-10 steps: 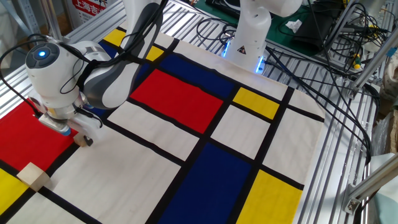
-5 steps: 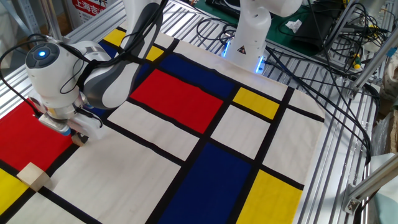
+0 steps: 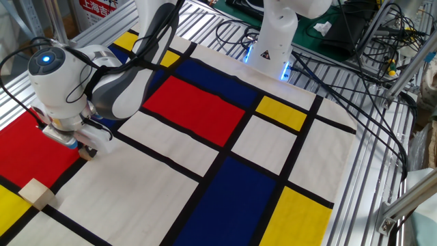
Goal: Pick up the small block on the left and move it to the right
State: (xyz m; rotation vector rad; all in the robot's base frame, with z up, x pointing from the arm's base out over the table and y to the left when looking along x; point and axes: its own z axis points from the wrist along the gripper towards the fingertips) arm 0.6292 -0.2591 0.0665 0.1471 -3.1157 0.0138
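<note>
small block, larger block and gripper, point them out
small block (image 3: 87,152), fixed view, its visible lower face.
larger block (image 3: 37,193), fixed view, top face.
gripper (image 3: 85,147), fixed view, between fingertips.

This is a robotics lab or test cell, not a home or shop. The white robot arm (image 3: 102,75) with a glowing blue ring light fills the upper left of the frame, and its base (image 3: 273,41) with blue indicator lights stands at top centre. The table (image 3: 382,164) is built of ribbed aluminium profile, covered by a cloth (image 3: 225,150) printed in red, blue, yellow and white rectangles with black lines. Loose black cables (image 3: 355,61) trail across the upper right, beside electronic equipment (image 3: 355,27) at the frame's top edge.
</note>
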